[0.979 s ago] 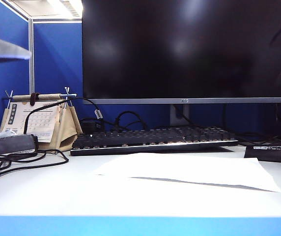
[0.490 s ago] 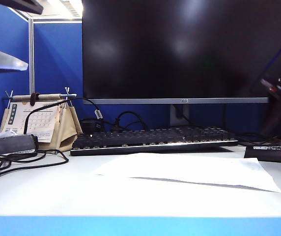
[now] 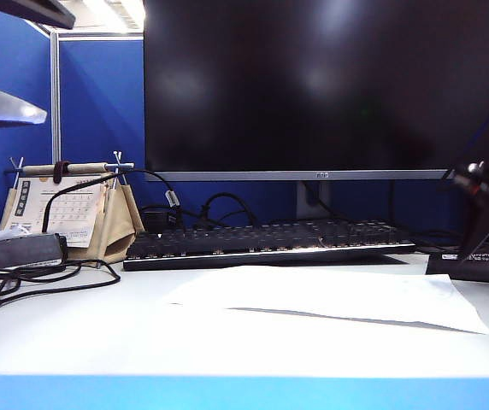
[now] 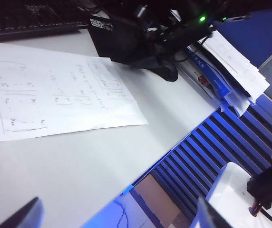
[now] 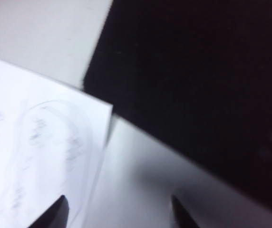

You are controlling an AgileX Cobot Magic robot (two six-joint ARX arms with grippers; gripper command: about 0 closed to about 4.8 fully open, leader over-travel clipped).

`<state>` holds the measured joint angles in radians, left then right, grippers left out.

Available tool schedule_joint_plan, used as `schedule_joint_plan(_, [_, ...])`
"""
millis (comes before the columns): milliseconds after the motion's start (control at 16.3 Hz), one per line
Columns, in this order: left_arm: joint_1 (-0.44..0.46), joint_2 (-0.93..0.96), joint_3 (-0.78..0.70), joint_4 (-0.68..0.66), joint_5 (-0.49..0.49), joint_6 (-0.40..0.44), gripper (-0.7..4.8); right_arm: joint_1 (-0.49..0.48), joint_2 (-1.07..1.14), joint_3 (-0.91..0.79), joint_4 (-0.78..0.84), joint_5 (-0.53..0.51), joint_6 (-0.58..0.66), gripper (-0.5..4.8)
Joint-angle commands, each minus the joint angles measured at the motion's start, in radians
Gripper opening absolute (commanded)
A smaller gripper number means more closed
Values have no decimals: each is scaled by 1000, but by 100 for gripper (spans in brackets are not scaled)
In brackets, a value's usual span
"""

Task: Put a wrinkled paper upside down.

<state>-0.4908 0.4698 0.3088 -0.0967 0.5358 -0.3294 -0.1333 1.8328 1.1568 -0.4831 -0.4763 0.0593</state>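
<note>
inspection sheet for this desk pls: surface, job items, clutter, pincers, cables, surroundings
Surface: white table.
Job's things: wrinkled paper lies flat in front of the keyboard, faint marks showing through.
Clutter: desk calendar, black box, paper stack.
Grippers: right pincer open, low over the paper's right corner; left pincer open, well above the table.
Cables: black cables loose at left.
Surroundings: monitor, blue partition.

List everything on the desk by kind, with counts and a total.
Wrinkled paper: 1
Keyboard: 1
Monitor: 1
Desk calendar: 1
Black pad beside the paper, at the right: 1
Dark case at the left: 1
Bunch of cables at the left: 1
Paper stack at the right: 1
Total: 8
</note>
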Motion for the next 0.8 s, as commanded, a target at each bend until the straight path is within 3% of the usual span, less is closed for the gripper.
schedule_joint_plan(61, [0, 1, 4, 9, 3, 8, 426, 9, 45, 3, 48, -23, 20, 275])
schedule_joint_plan(490, [0, 1, 4, 4, 3, 3, 425, 26, 83, 4, 148, -66, 45, 274])
schedule_joint_plan(796, [0, 1, 5, 7, 4, -23, 425, 105, 138, 5, 211, -75, 72, 274])
